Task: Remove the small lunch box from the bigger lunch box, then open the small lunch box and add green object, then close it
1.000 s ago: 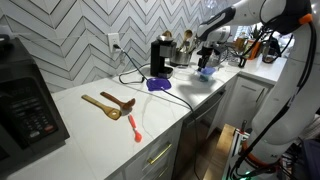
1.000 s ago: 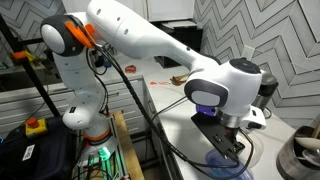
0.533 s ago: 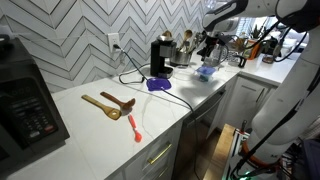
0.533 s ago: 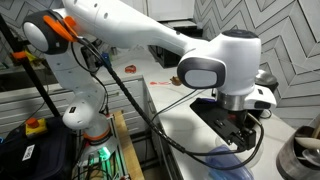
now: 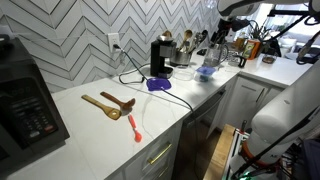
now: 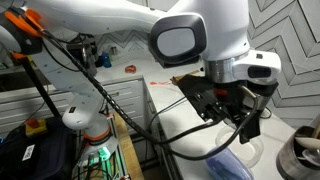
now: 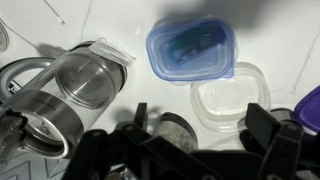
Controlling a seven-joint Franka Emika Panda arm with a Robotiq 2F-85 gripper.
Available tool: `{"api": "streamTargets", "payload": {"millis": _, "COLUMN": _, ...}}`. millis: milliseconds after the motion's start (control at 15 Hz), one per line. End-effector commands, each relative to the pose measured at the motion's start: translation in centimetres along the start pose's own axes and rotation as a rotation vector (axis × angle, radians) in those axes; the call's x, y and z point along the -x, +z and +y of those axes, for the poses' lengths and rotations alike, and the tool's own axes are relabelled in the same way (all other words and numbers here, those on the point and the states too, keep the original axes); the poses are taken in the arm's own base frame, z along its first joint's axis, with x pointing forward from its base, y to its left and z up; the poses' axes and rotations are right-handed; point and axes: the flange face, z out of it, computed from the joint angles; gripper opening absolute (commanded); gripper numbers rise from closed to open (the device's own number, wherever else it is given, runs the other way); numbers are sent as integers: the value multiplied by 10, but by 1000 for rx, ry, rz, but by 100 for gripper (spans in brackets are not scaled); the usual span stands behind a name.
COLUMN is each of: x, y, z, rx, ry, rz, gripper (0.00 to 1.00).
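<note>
Retreat from the small blue rounded plastic lunch box (image 7: 190, 50), which sits lidded on the white counter (image 5: 100, 138).
The gripper (image 7: 200, 122) has climbed clear of it in the last second, jaws spread wide, nothing held. A flat purple lid lies well apart, and removal looks done. The green object shows through the blue box's lid.

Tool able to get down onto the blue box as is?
Probably yes: the tool hangs open above the blue box, nothing covering its lid. The clear tub beside it and the jar nearby may crowd the grasp.
</note>
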Motion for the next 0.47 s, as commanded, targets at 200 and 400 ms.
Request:
{"api": "streamTargets", "payload": {"millis": 200, "x": 8, "y": -14, "z": 1, "rx": -25, "ry": 128, "rz": -4, "gripper": 100}}
{"api": "streamTargets", "payload": {"millis": 400, "x": 8, "y": -14, "z": 1, "rx": -28, "ry": 139, "rz": -4, "gripper": 100}}
